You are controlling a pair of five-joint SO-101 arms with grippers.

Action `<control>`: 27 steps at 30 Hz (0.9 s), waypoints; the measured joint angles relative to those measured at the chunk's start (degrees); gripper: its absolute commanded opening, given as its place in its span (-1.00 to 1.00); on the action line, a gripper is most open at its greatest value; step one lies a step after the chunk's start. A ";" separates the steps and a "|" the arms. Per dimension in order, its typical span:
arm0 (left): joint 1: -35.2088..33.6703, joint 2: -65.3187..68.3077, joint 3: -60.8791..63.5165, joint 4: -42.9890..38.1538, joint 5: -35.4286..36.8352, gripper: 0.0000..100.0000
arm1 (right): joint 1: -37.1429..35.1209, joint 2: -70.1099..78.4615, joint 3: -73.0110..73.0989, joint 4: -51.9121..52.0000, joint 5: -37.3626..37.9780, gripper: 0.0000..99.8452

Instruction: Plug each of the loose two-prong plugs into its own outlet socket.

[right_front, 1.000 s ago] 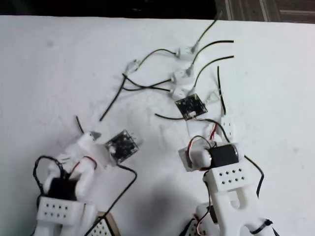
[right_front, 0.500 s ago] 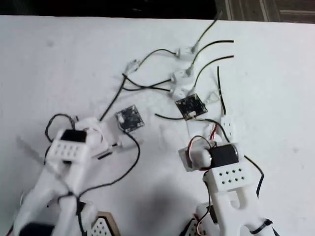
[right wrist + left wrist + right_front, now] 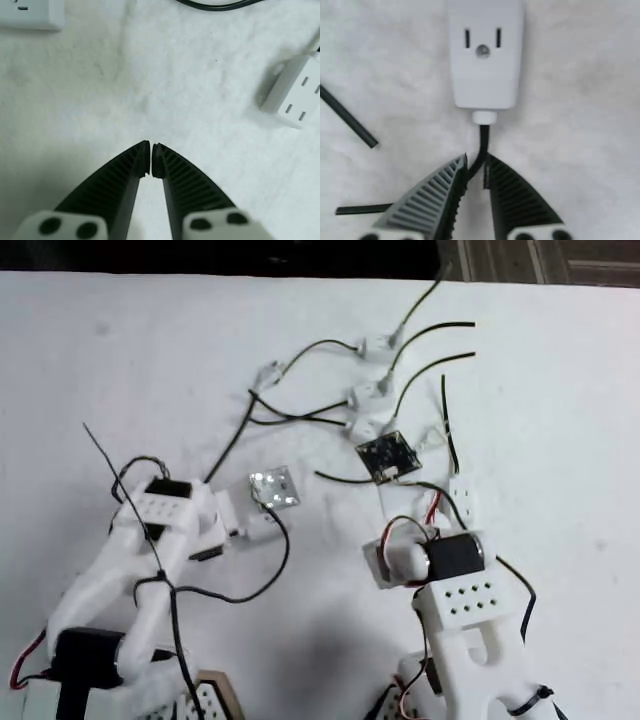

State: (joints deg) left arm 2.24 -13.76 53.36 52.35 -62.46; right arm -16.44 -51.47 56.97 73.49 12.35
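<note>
Table (image 3: pixel 580 125), socket cord (image 3: pixel 483 142) partly behind pincer (image 3: pixel 476 169)

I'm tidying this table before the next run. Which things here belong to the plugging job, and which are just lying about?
Job: socket, its cord partly behind the left gripper, socket block, other plugs and sockets, right gripper.
Lying about: board at the near edge of the table.
</note>
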 measured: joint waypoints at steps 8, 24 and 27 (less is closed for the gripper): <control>2.90 0.09 -1.05 5.36 -0.18 -0.95 | 0.00 0.00 0.00 0.00 0.00 -0.96; 2.73 -1.49 -19.52 26.11 12.40 -0.96 | 0.00 0.00 0.00 0.00 0.00 -0.96; 2.73 -1.49 -24.09 32.44 16.00 -0.96 | 0.00 0.00 0.00 0.00 0.00 -0.96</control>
State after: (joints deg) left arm 4.97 -15.25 29.27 84.79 -46.46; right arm -16.44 -51.47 56.97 73.49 12.35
